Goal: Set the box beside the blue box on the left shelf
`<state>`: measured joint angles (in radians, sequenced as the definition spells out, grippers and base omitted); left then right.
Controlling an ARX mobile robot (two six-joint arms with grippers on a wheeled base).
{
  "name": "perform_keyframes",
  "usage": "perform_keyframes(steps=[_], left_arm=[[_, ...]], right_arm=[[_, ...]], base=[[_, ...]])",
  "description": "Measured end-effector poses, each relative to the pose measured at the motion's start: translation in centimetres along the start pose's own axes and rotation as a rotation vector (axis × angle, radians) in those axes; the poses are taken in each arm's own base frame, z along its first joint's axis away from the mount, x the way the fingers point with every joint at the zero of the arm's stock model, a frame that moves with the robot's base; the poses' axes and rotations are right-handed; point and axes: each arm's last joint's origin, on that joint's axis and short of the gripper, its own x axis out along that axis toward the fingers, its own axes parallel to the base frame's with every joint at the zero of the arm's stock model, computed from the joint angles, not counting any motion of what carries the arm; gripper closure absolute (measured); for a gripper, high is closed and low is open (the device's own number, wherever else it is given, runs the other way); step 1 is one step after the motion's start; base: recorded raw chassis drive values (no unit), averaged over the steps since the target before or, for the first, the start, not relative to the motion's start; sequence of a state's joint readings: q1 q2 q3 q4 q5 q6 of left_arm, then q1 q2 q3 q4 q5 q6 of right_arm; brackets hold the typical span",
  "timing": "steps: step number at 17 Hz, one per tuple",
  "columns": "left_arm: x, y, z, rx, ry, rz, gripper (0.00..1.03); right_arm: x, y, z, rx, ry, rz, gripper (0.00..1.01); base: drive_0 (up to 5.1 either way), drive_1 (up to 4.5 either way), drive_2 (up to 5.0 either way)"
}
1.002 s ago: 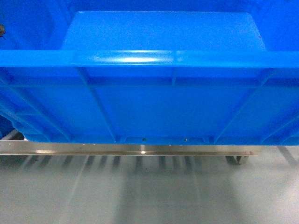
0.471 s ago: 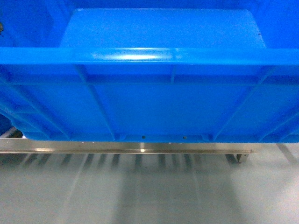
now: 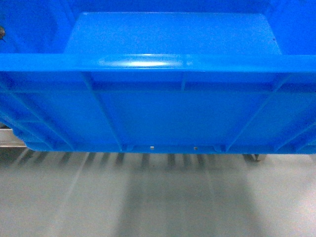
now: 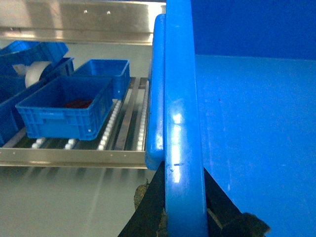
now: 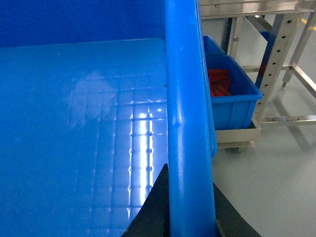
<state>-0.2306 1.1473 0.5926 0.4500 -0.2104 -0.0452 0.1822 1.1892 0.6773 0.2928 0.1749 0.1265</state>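
To the left of the box (image 4: 182,98) I carry, a shelf (image 4: 74,158) shows its lanes of small white rollers and a shiny metal front lip, with a smaller blue crate (image 4: 66,106) sitting on the rollers, something red lying inside it. Another small blue crate (image 4: 106,74) sits behind that one. My judgement: the placing has not begun; I am backing away from this shelf with the box held. The box's far left corner sits over the shelf's front lip in the left wrist view, yet I cannot tell whether its floor rests on the rollers. What is left, as I see it, is to back clear, carry the box to the left shelf, place it beside the blue box there and let go.

At the box's left rim, the left gripper (image 4: 180,217) clamps the thick rolled edge, one dark finger on each side. The rim is glossy, rounded plastic that throws back a hard highlight.

In the head view the box fills nearly everything: ribbed near wall, diagonal stiffeners, a smooth pale-blue floor. Below it lies plain grey flooring (image 3: 158,197).

At the box's right rim, the right gripper (image 5: 190,212) pinches the edge the same way. The floor inside shows a faint moulded grid under the glare. Right of the box stands a perforated steel rack (image 5: 276,54) with a further small blue bin (image 5: 232,94) holding red parts.
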Motion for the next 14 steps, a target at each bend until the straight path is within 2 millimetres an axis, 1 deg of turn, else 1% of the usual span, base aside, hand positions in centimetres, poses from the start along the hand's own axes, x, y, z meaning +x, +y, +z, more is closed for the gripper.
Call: perform_keyframes(steps=[14], left_arm=[[0.0, 0.0, 0.0, 0.0, 0.0, 0.0, 0.94]], right_arm=[[0.0, 0.0, 0.0, 0.0, 0.0, 0.0, 0.93]], base=[[0.0, 0.0, 0.0]])
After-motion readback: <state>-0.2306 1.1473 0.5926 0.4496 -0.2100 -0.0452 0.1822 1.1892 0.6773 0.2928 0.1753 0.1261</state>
